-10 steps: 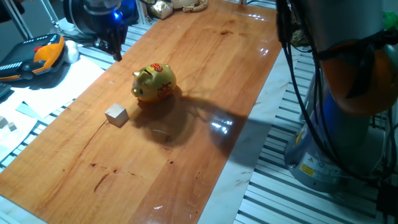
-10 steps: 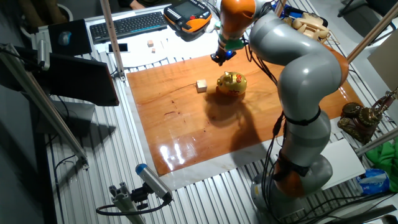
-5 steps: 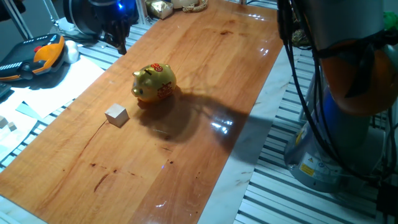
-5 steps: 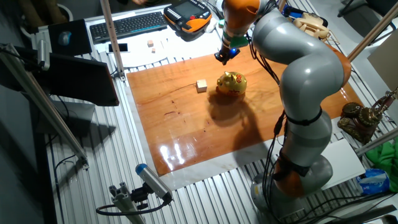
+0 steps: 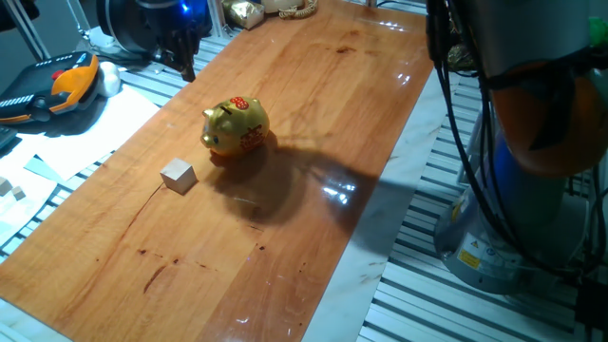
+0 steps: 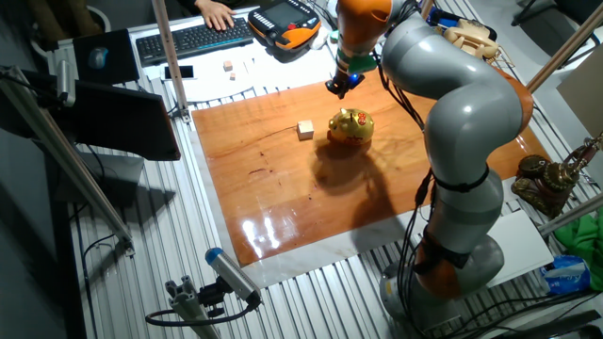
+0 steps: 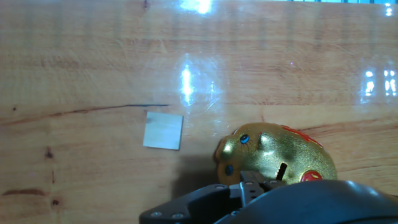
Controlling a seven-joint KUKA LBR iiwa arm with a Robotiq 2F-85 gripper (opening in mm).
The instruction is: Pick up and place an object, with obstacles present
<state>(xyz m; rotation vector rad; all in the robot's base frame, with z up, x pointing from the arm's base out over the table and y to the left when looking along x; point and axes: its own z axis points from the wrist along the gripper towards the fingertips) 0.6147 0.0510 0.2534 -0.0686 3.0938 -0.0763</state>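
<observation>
Hand view alone: piggy bank's (image 7: 277, 165) coin slot; jaws shut.

Grey arm (image 6: 462, 104), orange joints (black cables)

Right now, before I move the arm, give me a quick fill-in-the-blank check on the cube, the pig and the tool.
1. The wooden cube sits on the tabletop, apart from the piggy bank, which is ____ in colour.
2. The markings on the piggy bank's side and top are ____.
3. The tool holds ____; it hangs in the air above the table.
4. Of the cube and the piggy bank, the ____ is the smaller.

Missing words: gold; red; nothing; cube
</observation>
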